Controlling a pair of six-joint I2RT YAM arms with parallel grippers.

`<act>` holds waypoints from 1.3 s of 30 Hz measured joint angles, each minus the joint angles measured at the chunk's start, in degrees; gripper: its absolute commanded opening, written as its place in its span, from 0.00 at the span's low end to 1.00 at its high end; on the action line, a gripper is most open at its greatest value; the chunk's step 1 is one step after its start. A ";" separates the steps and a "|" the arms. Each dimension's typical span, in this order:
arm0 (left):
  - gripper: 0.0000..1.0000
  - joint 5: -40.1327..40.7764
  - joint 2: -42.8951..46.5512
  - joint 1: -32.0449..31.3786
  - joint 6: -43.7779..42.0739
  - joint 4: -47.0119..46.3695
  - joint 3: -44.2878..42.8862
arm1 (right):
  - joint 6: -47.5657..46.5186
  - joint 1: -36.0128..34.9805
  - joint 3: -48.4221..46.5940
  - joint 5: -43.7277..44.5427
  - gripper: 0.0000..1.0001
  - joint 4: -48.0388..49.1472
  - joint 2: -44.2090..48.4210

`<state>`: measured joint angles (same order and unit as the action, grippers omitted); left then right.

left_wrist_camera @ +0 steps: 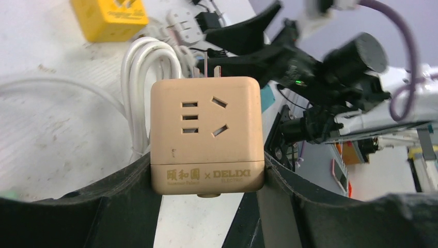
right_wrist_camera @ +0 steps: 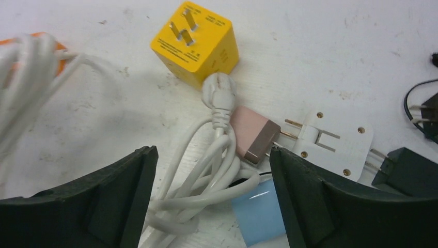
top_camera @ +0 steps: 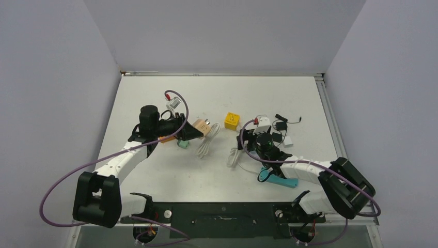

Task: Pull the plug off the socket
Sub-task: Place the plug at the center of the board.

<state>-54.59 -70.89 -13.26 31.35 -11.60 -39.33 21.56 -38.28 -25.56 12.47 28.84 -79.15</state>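
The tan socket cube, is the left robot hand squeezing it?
Touching. In the left wrist view the tan socket cube sits wedged between the left gripper, and both black fingers press against its lower sides.

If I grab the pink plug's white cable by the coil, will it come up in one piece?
Probably not neatly. The white cable lies in loose, untied loops, so it would likely sag and uncoil. The pink plug at its end looks heavier and would probably dangle and swing.

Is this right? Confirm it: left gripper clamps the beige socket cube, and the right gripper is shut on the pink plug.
Not quite. The left gripper does clamp the beige socket cube, but the right gripper stands open; the pink plug lies free on the table, as the right wrist view shows.
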 measured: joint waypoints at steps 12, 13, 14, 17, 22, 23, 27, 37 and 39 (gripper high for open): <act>0.00 3.63 -6.14 -1.11 1.07 4.55 -0.07 | -7.91 -4.07 7.80 -14.49 0.61 15.19 10.69; 0.00 3.39 -6.60 -1.88 1.33 4.28 -0.07 | -8.48 -5.42 7.80 -15.06 0.62 15.98 10.47; 0.00 3.13 -7.17 -2.64 1.70 4.02 -0.07 | -9.01 -6.75 7.78 -15.56 0.63 16.72 10.01; 0.00 2.14 -8.44 -3.61 3.02 3.13 -0.07 | -10.49 -10.58 7.39 -15.87 0.67 17.62 7.45; 0.00 0.85 -9.44 -4.46 4.50 0.92 -0.09 | -11.72 -13.00 5.31 -15.93 0.65 17.53 2.71; 0.00 0.63 -9.64 -4.83 4.59 0.70 -0.11 | -11.78 -13.09 5.03 -15.91 0.64 17.53 2.16; 0.00 -0.37 -10.27 -6.56 5.27 0.28 -0.13 | -11.93 -13.25 4.52 -15.93 0.63 17.59 1.25; 0.00 -2.49 -12.66 -7.45 10.25 -6.05 -0.15 | -12.44 -14.71 2.40 -15.98 0.59 17.33 -1.03; 0.00 -2.89 -12.74 -7.69 11.06 -7.26 -0.15 | -12.63 -14.71 2.40 -15.93 0.58 17.22 -1.07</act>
<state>-57.47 -83.64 -20.95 42.41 -18.85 -39.48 8.93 -52.99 -23.16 -3.46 46.06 -80.23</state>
